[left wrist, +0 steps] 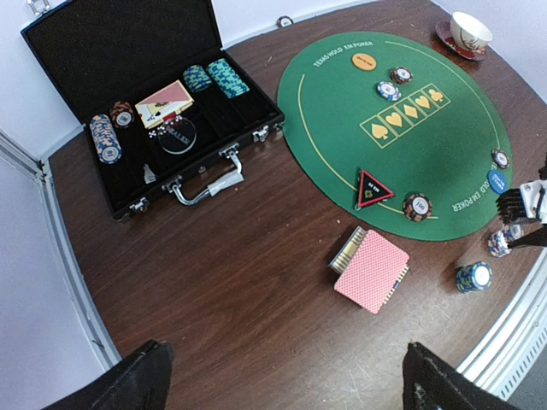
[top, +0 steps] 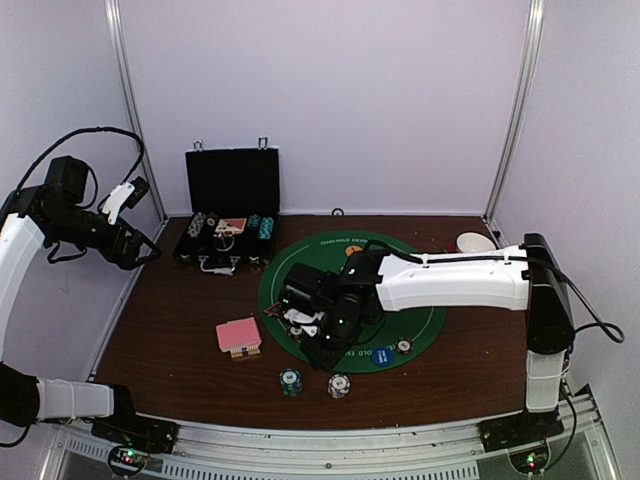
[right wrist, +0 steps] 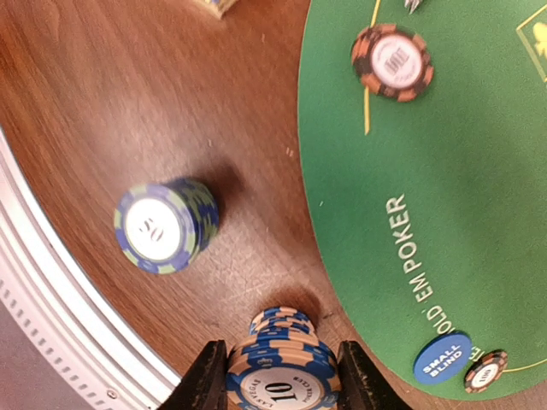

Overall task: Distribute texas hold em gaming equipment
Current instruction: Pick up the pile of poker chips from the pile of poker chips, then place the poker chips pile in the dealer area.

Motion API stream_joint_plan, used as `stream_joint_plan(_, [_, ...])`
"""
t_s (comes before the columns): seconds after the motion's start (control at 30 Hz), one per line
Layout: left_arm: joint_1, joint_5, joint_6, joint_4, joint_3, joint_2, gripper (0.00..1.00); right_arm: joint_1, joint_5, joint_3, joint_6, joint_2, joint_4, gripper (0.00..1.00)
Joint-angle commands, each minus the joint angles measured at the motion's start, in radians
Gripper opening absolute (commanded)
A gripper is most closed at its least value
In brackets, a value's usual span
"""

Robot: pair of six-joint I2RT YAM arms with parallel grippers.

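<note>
My right gripper (right wrist: 280, 363) is shut on blue-and-cream poker chips (right wrist: 282, 337) held above a stack that stands on the wood just off the green mat (right wrist: 461, 171); the same stack (top: 339, 385) shows near the front edge. A teal chip stack (right wrist: 162, 226) stands to its left. On the mat lie a red chip (right wrist: 391, 61), a blue marker disc (right wrist: 443, 361), an orange disc (left wrist: 364, 61) and a red-edged triangle (left wrist: 374, 188). The pink-backed card deck (left wrist: 372, 269) rests on the wood. My left gripper (left wrist: 286, 380) hangs open and empty, high at the left.
The black hinged case (left wrist: 111, 43) stands open at the back left with chip rows and cards inside. A red-and-white bowl (left wrist: 470, 30) sits at the back right. The metal table rail (right wrist: 51, 325) runs close in front of the chip stacks.
</note>
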Motion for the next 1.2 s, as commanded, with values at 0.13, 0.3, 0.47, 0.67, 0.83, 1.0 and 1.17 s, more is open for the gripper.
stream_joint_plan(0.13, [0.005,0.007,0.014,-0.002,0.002,-0.019,0.97,-0.083,0.022,0.138,-0.033,0.105,0.007,0.06])
stream_joint_plan(0.3, [0.005,0.01,0.015,-0.002,0.005,-0.019,0.98,-0.124,0.013,0.221,-0.05,0.218,0.029,0.09])
stream_joint_plan(0.47, [0.006,0.009,0.02,-0.002,0.004,-0.022,0.97,-0.153,0.002,0.238,-0.051,0.271,0.047,0.11])
stream_joint_plan(0.67, [0.006,0.004,0.024,-0.002,0.001,-0.021,0.97,-0.158,-0.024,0.231,-0.053,0.301,0.075,0.21])
stream_joint_plan(0.83, [0.006,0.007,0.022,-0.002,0.002,-0.02,0.98,-0.16,-0.027,0.24,-0.045,0.32,0.087,0.25])
stream_joint_plan(1.0, [0.006,0.009,0.02,-0.002,0.006,-0.018,0.98,-0.16,-0.008,0.231,-0.049,0.297,0.072,0.54])
stream_joint_plan(1.17, [0.006,0.013,0.019,-0.002,0.01,-0.017,0.97,-0.16,0.01,0.204,-0.057,0.218,0.047,0.72])
